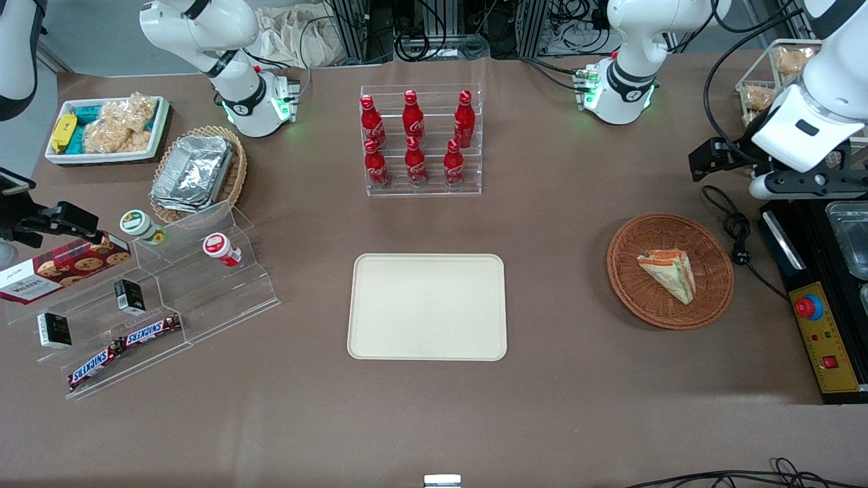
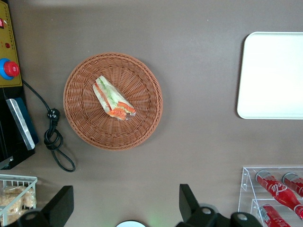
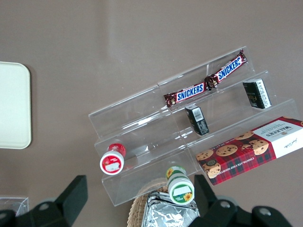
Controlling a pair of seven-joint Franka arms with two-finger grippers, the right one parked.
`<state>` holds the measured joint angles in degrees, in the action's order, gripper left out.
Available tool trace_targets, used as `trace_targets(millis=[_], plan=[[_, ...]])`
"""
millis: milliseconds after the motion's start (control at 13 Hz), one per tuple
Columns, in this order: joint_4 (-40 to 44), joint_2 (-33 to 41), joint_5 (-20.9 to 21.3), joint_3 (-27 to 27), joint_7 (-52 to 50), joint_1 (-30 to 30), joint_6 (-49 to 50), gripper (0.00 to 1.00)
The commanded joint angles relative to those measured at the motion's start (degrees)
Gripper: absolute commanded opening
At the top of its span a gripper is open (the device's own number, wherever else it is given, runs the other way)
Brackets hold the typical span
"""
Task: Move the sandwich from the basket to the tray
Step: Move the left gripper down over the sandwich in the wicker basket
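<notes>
Reddish-brown wicker basket (image 1: 670, 271) holds the wrapped sandwich (image 1: 669, 272), lying flat near its centre, clear of the rim; cream tray (image 1: 427, 306) sits well apart w/ bare tabletop (image 1: 556, 325) between; gripper (image 2: 124, 204) hangs above the tabletop beside the basket, fingers (image 2: 188, 201) spread wide, holding nothing.

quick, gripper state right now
Gripper: open, holding nothing, raised above the table beside the basket; the sandwich lies in the basket.
</notes>
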<state>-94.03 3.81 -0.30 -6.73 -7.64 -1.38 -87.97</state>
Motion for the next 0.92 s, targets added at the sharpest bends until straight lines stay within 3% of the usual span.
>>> trace_targets(millis=[0, 308, 846], plan=[[2.3, -1.2, -0.7, 0.3, -0.9, -0.3, 2.8, 1.00], [-0.1, -3.8, -0.2, 0.7, -14.2, 0.3, 1.1, 1.00], [-25.5, -4.1, 0.1, 1.3, -20.9, 5.7, -27.8, 1.00]])
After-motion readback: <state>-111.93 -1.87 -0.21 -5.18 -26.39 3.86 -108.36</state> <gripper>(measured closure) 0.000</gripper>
